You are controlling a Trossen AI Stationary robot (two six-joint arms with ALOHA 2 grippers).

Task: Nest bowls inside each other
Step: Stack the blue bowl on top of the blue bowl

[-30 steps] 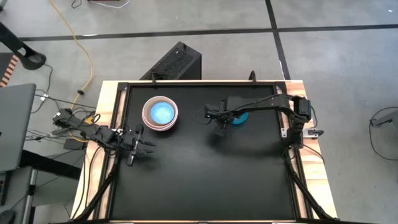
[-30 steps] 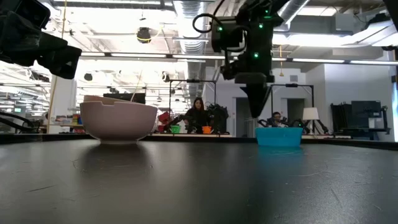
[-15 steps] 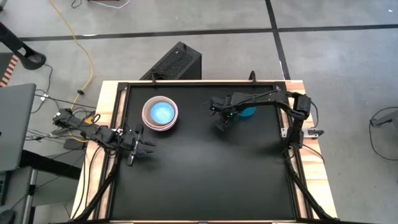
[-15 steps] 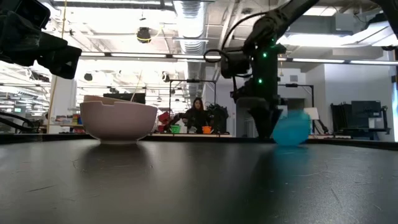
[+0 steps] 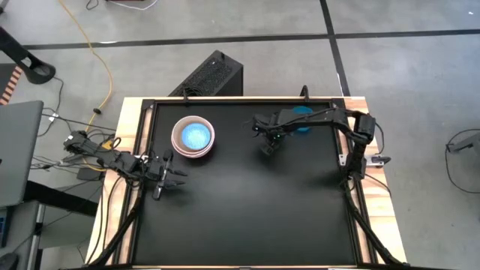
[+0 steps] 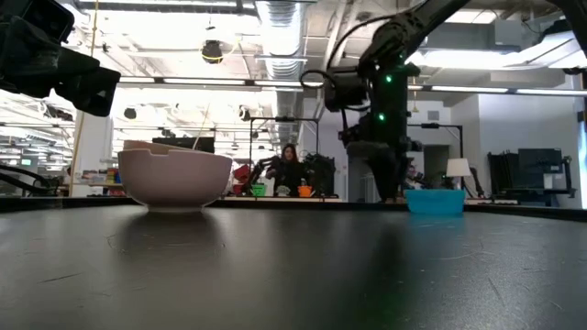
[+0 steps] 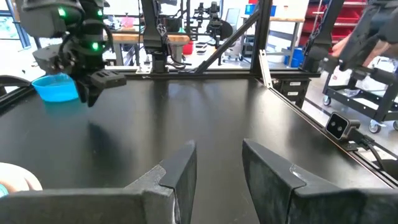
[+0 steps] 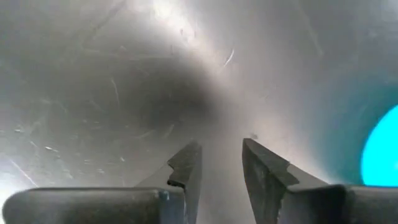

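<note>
A stack of nested bowls [image 5: 193, 137] stands at the table's far left, with a light blue bowl innermost and a pinkish one outside [image 6: 174, 177]. A teal-blue bowl [image 5: 302, 126] stands alone, upright on its base, near the far edge, partly under my right arm [image 6: 435, 201]. My right gripper [image 5: 267, 148] points down at the black tabletop, left of and nearer than that bowl. Its fingers [image 8: 186, 165] are open with nothing between them, and the bowl shows only at the picture's edge [image 8: 384, 155]. My left gripper [image 5: 176, 180] waits open at the left edge [image 7: 217, 165].
A black metal frame [image 5: 240, 100] runs round the tabletop. A dark box [image 5: 214, 73] stands on the floor behind the far edge. The tabletop between the stack and the teal bowl is bare [image 5: 240, 195]. People sit far off in the room [image 6: 289, 170].
My right gripper has come down to the tabletop beside the teal-blue bowl. The bowl tipped up against the fingers, then slid away toward the far edge and stands level again, clear of the gripper.
</note>
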